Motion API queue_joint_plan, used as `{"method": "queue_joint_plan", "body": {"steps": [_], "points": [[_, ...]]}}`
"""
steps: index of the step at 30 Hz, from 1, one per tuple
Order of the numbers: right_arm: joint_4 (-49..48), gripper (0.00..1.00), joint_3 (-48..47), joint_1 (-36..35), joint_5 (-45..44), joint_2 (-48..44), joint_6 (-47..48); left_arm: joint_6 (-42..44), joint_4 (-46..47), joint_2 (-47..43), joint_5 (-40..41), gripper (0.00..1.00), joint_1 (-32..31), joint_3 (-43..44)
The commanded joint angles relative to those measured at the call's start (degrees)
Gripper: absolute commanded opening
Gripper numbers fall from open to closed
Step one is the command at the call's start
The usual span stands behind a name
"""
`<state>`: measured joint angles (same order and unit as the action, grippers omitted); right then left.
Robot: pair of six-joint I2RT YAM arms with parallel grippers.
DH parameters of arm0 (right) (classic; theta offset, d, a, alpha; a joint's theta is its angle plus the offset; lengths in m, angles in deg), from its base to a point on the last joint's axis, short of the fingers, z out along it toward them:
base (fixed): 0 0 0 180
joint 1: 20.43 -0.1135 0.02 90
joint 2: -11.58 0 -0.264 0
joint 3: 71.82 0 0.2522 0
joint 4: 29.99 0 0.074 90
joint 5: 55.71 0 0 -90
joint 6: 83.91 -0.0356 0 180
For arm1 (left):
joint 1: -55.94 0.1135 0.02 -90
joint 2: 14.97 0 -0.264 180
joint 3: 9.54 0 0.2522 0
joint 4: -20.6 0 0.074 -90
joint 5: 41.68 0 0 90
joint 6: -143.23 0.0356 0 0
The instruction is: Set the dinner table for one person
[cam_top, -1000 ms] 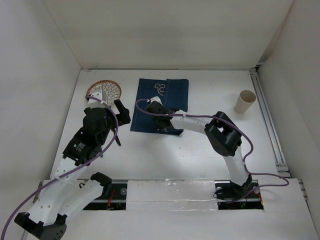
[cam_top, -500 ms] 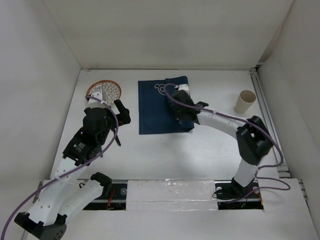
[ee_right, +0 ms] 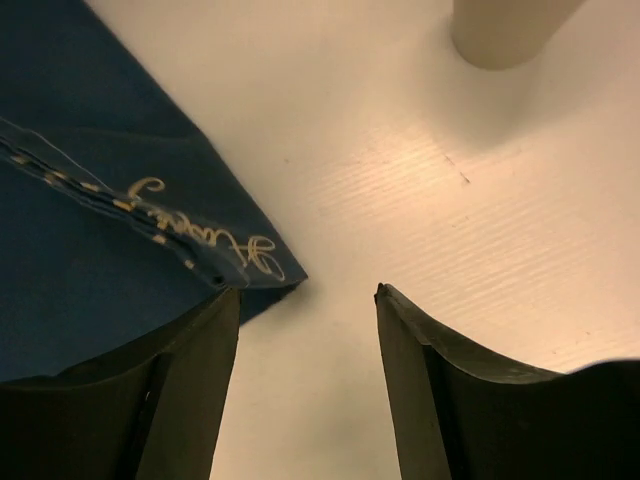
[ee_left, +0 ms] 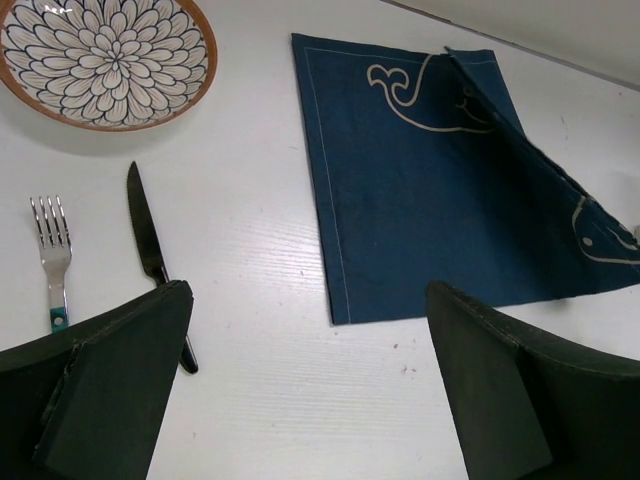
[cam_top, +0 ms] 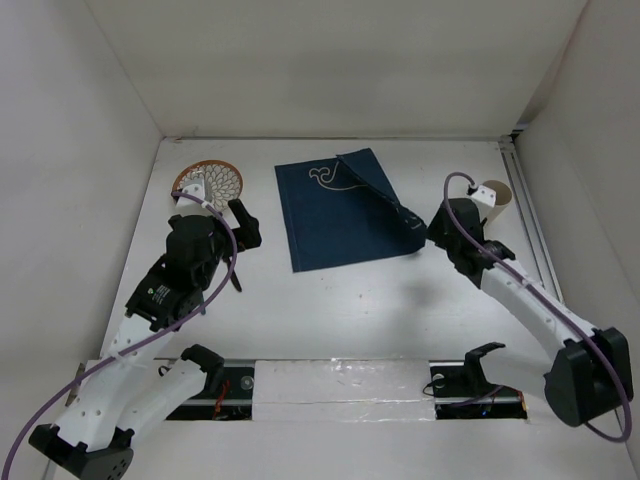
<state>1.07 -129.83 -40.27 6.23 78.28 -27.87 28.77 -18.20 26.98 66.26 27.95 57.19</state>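
On the white dinner table (cam_top: 380,300) lies a navy placemat (cam_top: 340,210), spread out, with a raised crease along its right corner (ee_left: 520,150). My right gripper (cam_top: 425,228) stands open just off that corner (ee_right: 250,265), nothing between its fingers. My left gripper (cam_top: 243,222) hovers open left of the placemat, over bare table (ee_left: 308,295). A flower-patterned plate (cam_top: 209,182) sits at the far left. A fork (ee_left: 50,250) and a knife (ee_left: 150,245) lie side by side below the plate (ee_left: 105,55).
A beige cup (cam_top: 497,190) stands upright at the right, just beyond the right wrist, and shows at the top of the right wrist view (ee_right: 505,30). White walls close in the table at the back and both sides. A rail (cam_top: 535,240) runs along the right edge.
My right arm swung right across the table, dragging the placemat's corner with it and spreading the cloth out, then opened and let go. The left arm has not moved.
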Motion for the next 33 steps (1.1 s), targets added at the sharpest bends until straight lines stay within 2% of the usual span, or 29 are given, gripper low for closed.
{"method": "queue_joint_plan", "body": {"steps": [1, 2, 5, 6, 7, 8, 9, 10, 12, 14, 15, 17, 21, 25, 29, 33], "points": [[-8.33, 0.63, -1.44, 0.32, 1.42, -3.77, 1.16, 0.21, 2.01, 0.50, 0.08, 1.00, 0.13, 0.46], [-7.03, 0.67, -4.50, 0.32, 3.77, -2.03, 4.22, -0.75, 1.49, 1.28, 0.08, 1.00, 0.13, 0.47], [-3.87, 0.68, -9.96, 0.85, 6.51, 3.33, 7.84, -4.78, -0.09, 1.90, -2.45, 1.00, 0.13, 2.31], [-2.90, 0.68, -13.11, 0.85, 7.48, 7.18, 10.37, -7.15, -0.10, 2.51, -7.08, 1.00, 0.13, 2.31], [-2.36, 0.68, -14.27, 0.24, 8.18, 8.96, 11.36, -9.17, 2.16, 2.52, -11.21, 1.00, 0.13, 1.70], [-2.36, 0.68, -15.24, 0.24, 9.41, 10.46, 11.89, -10.93, 5.75, 2.52, -15.34, 1.00, 0.13, -2.48], [-2.36, 0.68, -16.56, -0.46, 9.94, 12.47, 11.89, -15.13, 14.32, 2.52, -18.69, 1.00, 0.13, -4.96], [-3.23, 0.68, -16.57, -0.47, 10.56, 12.49, 12.42, -17.34, 18.75, 4.52, -22.12, 1.00, 0.13, -7.33], [-6.21, 0.68, -16.57, -1.96, 16.08, 13.11, 14.00, -20.26, 29.11, 8.82, -22.15, 1.00, 0.13, -11.73], [-7.98, 0.70, -19.19, -2.66, 20.13, 15.38, 15.31, -20.88, 33.02, 19.53, -21.63, 1.00, 0.13, -11.23], [-6.50, 0.70, -21.03, -3.19, 23.19, 16.79, 16.19, -20.19, 33.64, 23.83, -21.63, 1.00, 0.13, -8.26], [-0.82, 0.70, -27.88, -3.89, 24.27, 21.44, 17.69, -19.31, 32.68, 35.58, -20.40, 1.00, 0.13, -4.30], [0.19, 0.70, -33.88, -5.48, 27.60, 26.63, 20.77, -19.30, 30.76, 50.57, -19.87, 1.00, 0.13, 4.67], [-4.89, 0.70, -36.25, -3.55, 42.07, 32.25, 19.55, -19.30, 24.27, 63.74, -19.69, 1.00, 0.13, 16.60], [-4.12, 0.70, -40.55, -3.54, 43.96, 37.62, 19.54, -22.36, 18.81, 68.69, -18.21, 1.00, 0.13, 22.77], [0.45, 0.70, -48.99, -6.17, 43.08, 46.31, 20.95, -24.48, 8.81, 73.52, -14.16, 1.00, 0.13, 27.52]]}}
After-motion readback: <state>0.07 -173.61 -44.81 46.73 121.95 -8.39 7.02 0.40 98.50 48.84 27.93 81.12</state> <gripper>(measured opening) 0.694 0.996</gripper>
